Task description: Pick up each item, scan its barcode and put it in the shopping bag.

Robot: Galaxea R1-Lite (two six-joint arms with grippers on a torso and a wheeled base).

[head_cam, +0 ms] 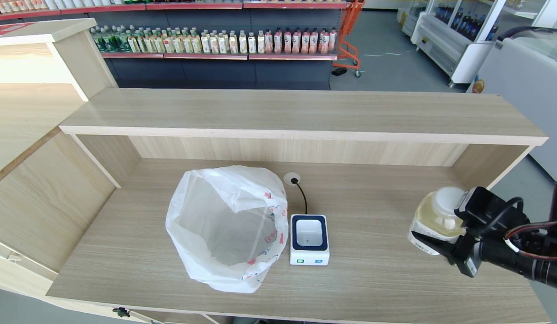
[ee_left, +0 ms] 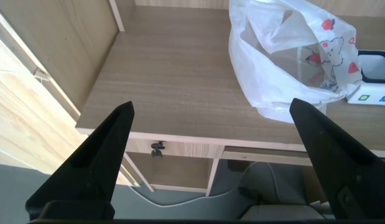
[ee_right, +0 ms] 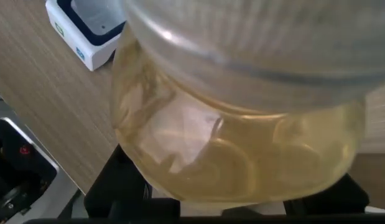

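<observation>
A clear jar [head_cam: 436, 215] with a white lid and yellowish contents hangs above the counter's right end, and my right gripper [head_cam: 433, 230] is shut on its sides. Close up in the right wrist view, the jar [ee_right: 242, 143] sits between the dark fingers [ee_right: 117, 196]. The white plastic shopping bag [head_cam: 229, 225] stands open at the counter's middle. The white barcode scanner [head_cam: 309, 238] is just right of it. My left gripper [ee_left: 212, 112] hangs open and holds nothing, out past the counter's front-left edge, with the bag [ee_left: 292, 56] and scanner [ee_left: 374, 68] beyond it.
A raised wooden shelf [head_cam: 301, 117] overhangs the back of the counter, and side walls [head_cam: 53, 198] close both ends. The scanner's black cable [head_cam: 302, 195] runs to a grommet hole behind it. Bare counter [head_cam: 373, 216] lies between scanner and jar.
</observation>
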